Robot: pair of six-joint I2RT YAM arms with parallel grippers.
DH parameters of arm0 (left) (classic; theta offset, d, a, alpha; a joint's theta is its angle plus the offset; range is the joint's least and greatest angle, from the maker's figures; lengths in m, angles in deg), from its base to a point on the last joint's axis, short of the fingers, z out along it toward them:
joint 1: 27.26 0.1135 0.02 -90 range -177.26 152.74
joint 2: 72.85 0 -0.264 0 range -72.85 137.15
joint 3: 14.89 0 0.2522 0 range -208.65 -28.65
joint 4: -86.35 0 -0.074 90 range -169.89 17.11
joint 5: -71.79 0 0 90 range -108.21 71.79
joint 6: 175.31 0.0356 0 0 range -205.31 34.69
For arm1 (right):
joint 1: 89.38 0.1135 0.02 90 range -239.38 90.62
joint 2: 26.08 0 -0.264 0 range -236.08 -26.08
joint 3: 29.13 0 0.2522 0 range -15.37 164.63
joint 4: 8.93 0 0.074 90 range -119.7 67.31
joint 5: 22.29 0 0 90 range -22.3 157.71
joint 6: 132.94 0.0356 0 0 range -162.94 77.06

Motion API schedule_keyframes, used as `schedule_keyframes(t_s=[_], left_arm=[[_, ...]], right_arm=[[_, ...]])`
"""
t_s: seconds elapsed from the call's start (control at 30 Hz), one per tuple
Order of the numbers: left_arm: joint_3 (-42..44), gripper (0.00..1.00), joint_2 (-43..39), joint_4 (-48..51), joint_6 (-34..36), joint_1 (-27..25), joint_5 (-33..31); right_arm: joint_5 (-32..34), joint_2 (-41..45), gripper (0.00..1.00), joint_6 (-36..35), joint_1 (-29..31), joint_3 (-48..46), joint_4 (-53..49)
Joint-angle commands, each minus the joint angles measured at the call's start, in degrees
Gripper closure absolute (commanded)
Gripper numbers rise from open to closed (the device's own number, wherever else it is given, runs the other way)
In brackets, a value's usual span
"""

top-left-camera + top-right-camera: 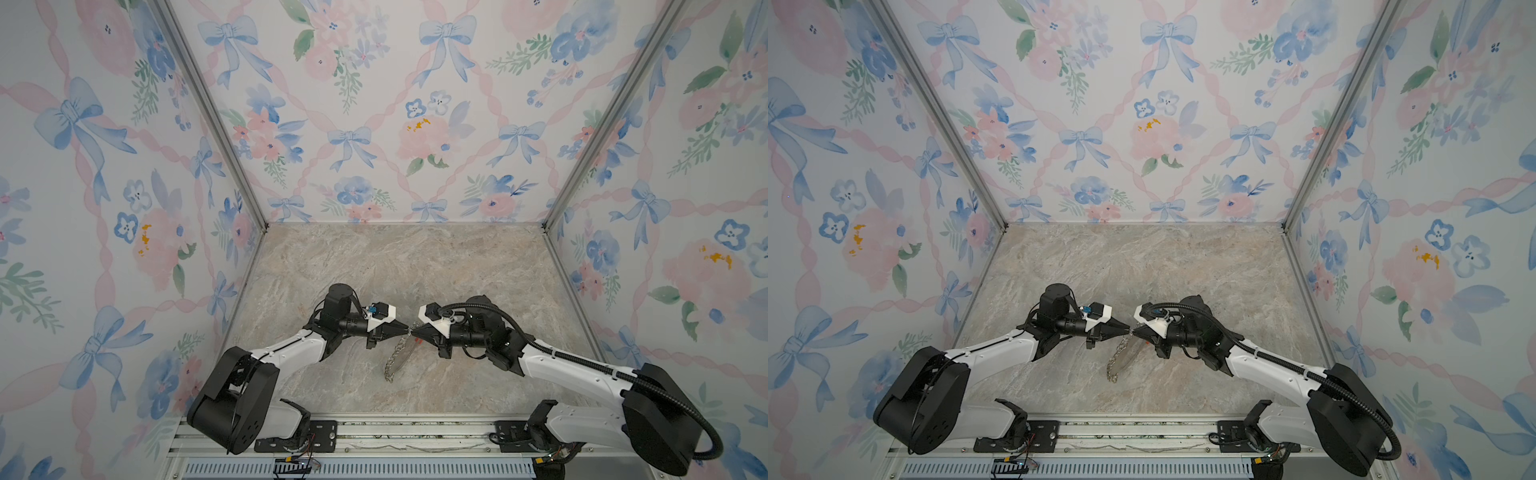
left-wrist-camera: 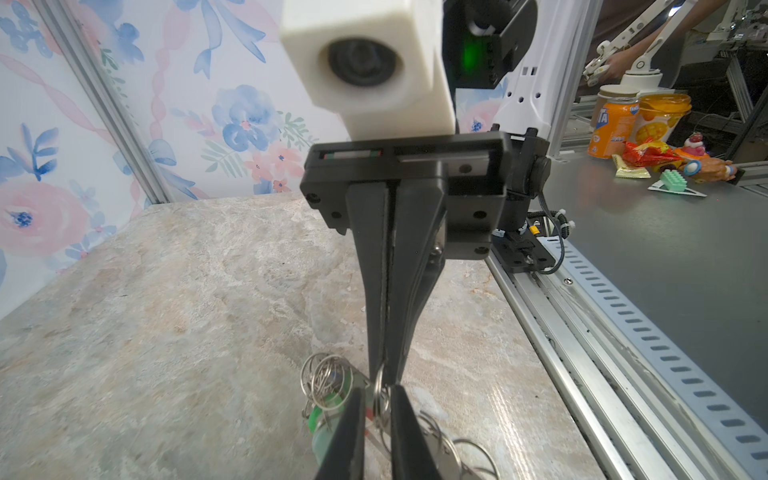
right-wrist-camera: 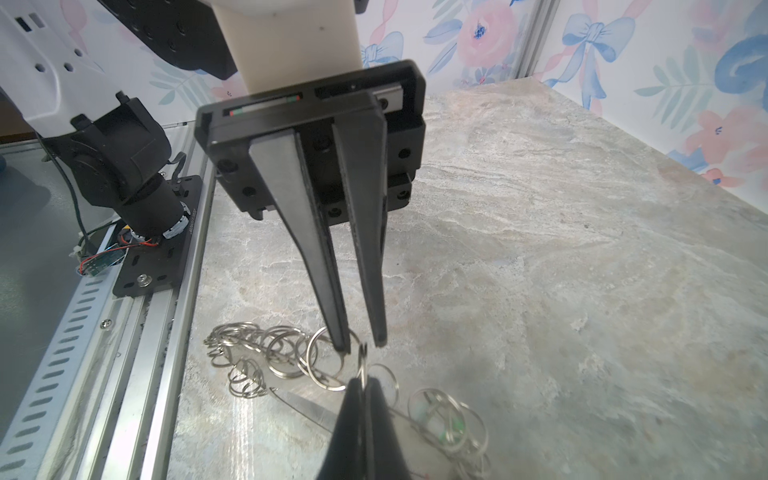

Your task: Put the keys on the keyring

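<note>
The keyring (image 1: 401, 357) hangs tilted above the marble table, lifted by one wire ring at its upper end. My right gripper (image 1: 414, 331) is shut on that wire ring (image 3: 364, 365). My left gripper (image 1: 404, 329) meets it tip to tip. Its fingers (image 3: 341, 340) stand slightly apart, open, with the same ring in the gap. The grey plate (image 3: 307, 409) and its rim of rings show in the right wrist view. A green key (image 2: 321, 415) hangs among the rings beside my left gripper (image 2: 377, 392). A small red piece (image 1: 419, 340) sits under the right gripper.
The marble table (image 1: 374, 270) is walled by floral panels at the back and both sides. An aluminium rail (image 1: 415, 432) with both arm bases runs along the front edge. Outside the cell, a bench carries cans (image 2: 611, 129) and toys.
</note>
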Motion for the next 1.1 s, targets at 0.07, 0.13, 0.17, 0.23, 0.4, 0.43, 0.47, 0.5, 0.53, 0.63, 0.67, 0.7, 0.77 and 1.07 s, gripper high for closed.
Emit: schedule_keyframes(t_s=[0.07,0.13,0.17,0.23,0.4,0.43,0.47,0.5,0.53,0.63,0.67,0.7,0.77,1.07], left_arm=[[-1.67,0.84,1.5,4.19,2.66,-0.3,0.57],[-1.85,0.82,1.78,4.64,2.95,-0.54,0.54],[-1.87,0.8,1.87,4.79,3.18,-0.65,-1.37],[-1.9,0.78,2.04,5.47,3.8,-0.83,-2.14],[-2.95,0.82,2.66,8.16,5.12,-0.83,-2.16],[-3.09,0.83,2.58,8.71,5.49,-0.76,-2.16],[-3.17,0.83,2.25,8.89,5.51,-0.66,-2.09],[-3.1,0.82,1.82,8.97,5.44,-0.44,-1.91],[-3.1,0.81,1.31,9.01,5.16,-0.14,-1.83],[-2.76,0.77,-0.33,9.03,4.54,0.4,-2.81],[-2.75,0.77,-0.68,8.95,4.55,0.56,-3.22],[-2.6,0.76,-0.84,9.04,4.56,0.58,-3.46],[-2.74,0.76,-0.45,9.0,4.69,0.77,-3.63],[-2.37,0.79,1.06,9.01,6.24,-0.08,-0.86]], right_arm=[[-1.93,1.47,1.0,-0.87,0.81,2.74,0.93],[-1.93,1.21,1.0,-0.96,1.01,2.92,0.76],[-1.86,1.22,1.0,-1.0,1.05,3.01,0.7],[-1.6,1.41,1.0,-1.04,1.12,3.05,0.74],[-0.56,1.5,1.0,-1.31,1.11,3.09,0.64],[-0.15,1.49,1.0,-1.31,1.1,3.06,0.71],[0.53,1.58,1.0,-1.4,1.13,2.99,0.72],[0.75,1.72,1.0,-1.48,1.07,2.88,0.71],[0.94,1.84,1.0,-1.61,0.96,2.78,0.68],[0.97,1.94,1.0,-1.66,0.82,2.65,0.59],[0.9,1.88,1.0,-1.66,0.82,2.63,0.62],[0.8,1.94,1.0,-1.66,0.85,2.59,0.6],[0.68,2.01,1.0,-1.66,0.82,2.61,0.49],[1.68,1.69,1.0,-0.96,0.83,2.3,2.1]])
